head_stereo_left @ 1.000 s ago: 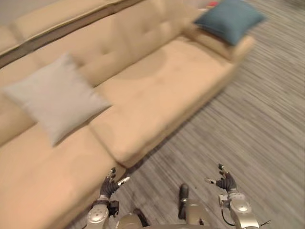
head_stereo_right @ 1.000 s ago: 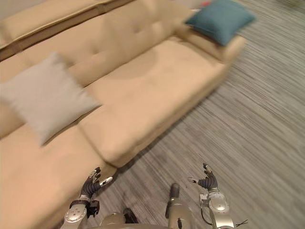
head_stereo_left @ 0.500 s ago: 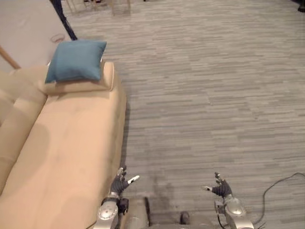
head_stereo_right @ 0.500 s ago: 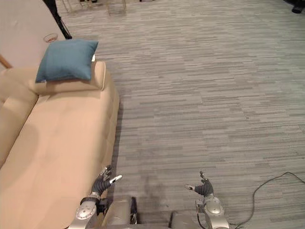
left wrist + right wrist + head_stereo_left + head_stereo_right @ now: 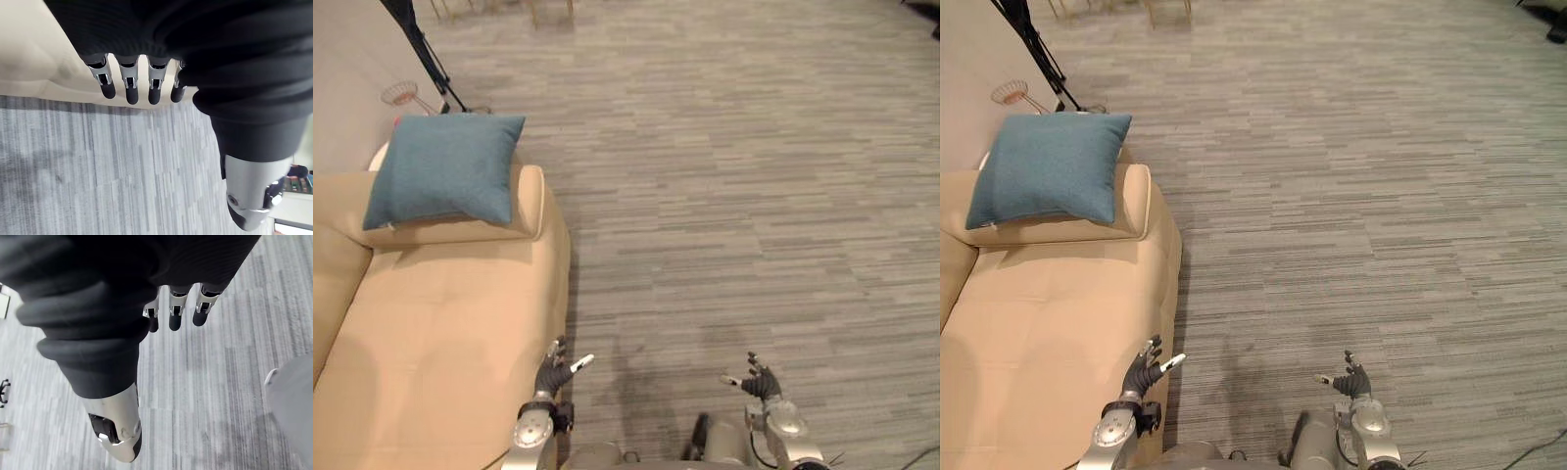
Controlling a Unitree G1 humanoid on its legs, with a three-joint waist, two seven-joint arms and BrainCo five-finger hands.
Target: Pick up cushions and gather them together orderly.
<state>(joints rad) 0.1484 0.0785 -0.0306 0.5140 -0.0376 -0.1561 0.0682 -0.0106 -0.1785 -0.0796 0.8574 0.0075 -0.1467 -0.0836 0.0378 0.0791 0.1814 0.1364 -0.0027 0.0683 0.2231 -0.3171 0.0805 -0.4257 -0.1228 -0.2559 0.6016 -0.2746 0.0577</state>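
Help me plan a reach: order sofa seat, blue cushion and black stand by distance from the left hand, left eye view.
1. Sofa seat, right beside the left hand.
2. Blue cushion, up on the armrest.
3. Black stand, on the floor beyond.

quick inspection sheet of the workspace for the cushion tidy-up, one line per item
surface: beige sofa, its seat and one end in view
job's things: one blue cushion, lying on the sofa's arm
clutter: small wire item by the wall, too small to identify
hands: left hand open, holding nothing, by the sofa's front edge; right hand open, holding nothing, above the carpet
cables: one thin black cable on the carpet, at the lower right of the eye views
surroundings: grey striped carpet; black tripod legs beyond the cushion
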